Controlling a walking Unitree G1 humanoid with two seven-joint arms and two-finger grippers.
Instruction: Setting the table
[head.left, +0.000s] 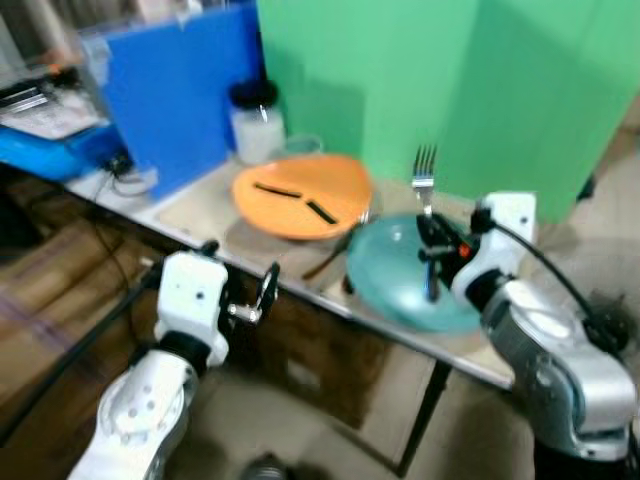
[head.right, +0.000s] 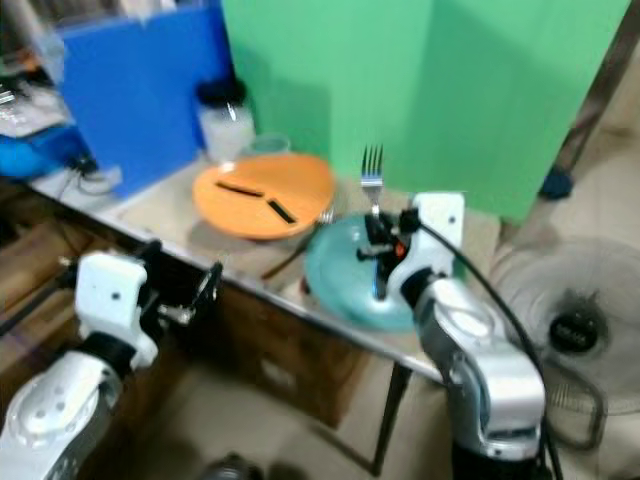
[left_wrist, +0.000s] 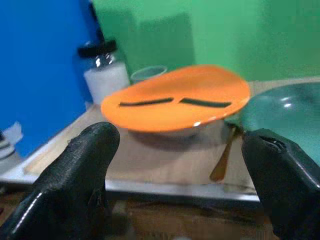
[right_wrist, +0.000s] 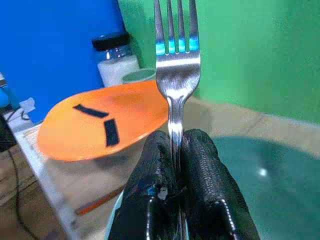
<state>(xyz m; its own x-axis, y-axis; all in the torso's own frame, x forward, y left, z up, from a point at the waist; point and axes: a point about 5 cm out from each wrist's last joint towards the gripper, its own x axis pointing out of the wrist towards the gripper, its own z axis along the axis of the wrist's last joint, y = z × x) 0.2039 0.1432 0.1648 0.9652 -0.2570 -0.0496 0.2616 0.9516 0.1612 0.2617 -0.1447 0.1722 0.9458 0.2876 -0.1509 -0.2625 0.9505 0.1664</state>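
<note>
A silver fork (head.left: 424, 176) stands upright, tines up, with my right gripper (head.left: 430, 240) shut on its handle above the teal plate (head.left: 395, 285). In the right wrist view the black fingers (right_wrist: 200, 190) pinch the fork (right_wrist: 176, 65). An orange plate (head.left: 300, 195) with two dark strips lies to the left of the teal one, and a brown stick-like utensil (head.left: 330, 258) rests between them. My left gripper (head.left: 240, 290) hovers open, above the level of the table's front edge, facing the orange plate (left_wrist: 175, 102).
A jar with a black lid (head.left: 256, 122) and a small teal cup (left_wrist: 148, 73) stand behind the orange plate. A blue board (head.left: 180, 90) and a green screen (head.left: 450, 90) back the table (head.left: 200, 215). A fan (head.right: 580, 330) sits on the floor at right.
</note>
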